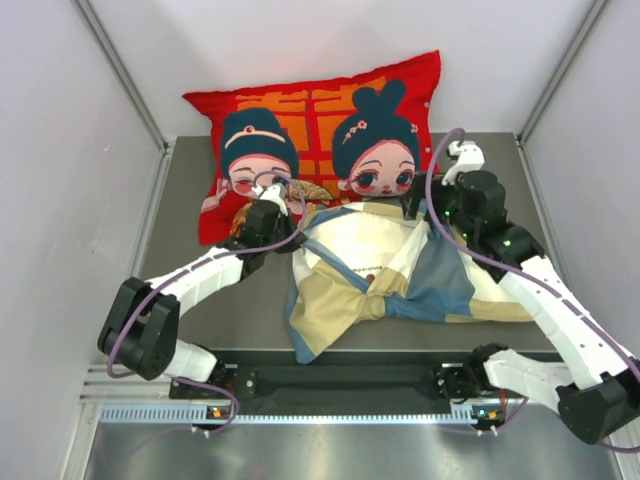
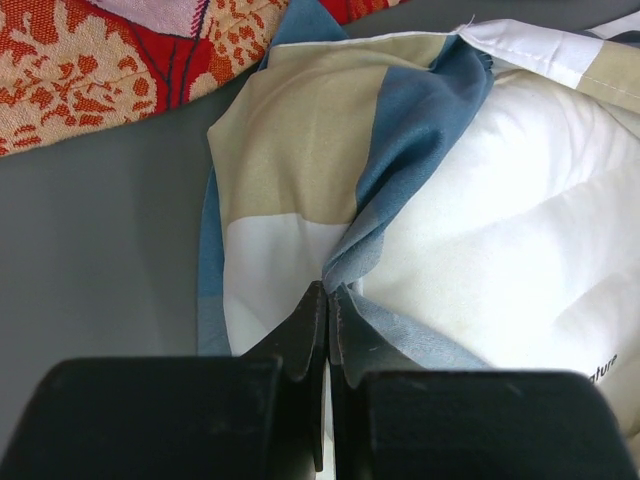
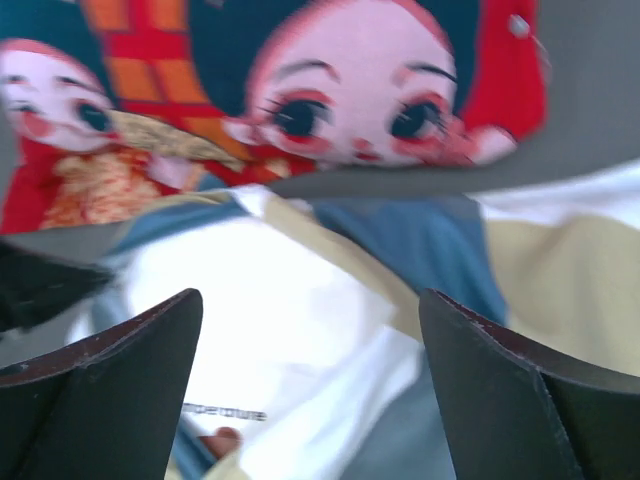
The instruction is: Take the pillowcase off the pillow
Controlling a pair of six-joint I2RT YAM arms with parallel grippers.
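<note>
Checked pillowcase (image 1: pixel 440 290) partly peeled, white pillow (image 1: pixel 355 245) showing; left fingers (image 2: pixel 308 340) pinch a blue fold, right fingers (image 3: pixel 130 370) spread wide, empty; most looks left to strip.

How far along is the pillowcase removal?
Partly done: the pillowcase is peeled back at the far end, baring the white pillow. In hand: the left gripper is shut on a bunched fold of the case. The right gripper is open over the bare pillow, holding nothing. Left: the case covers the pillow's near side, twisted across it, so the cover is not yet off.
</note>
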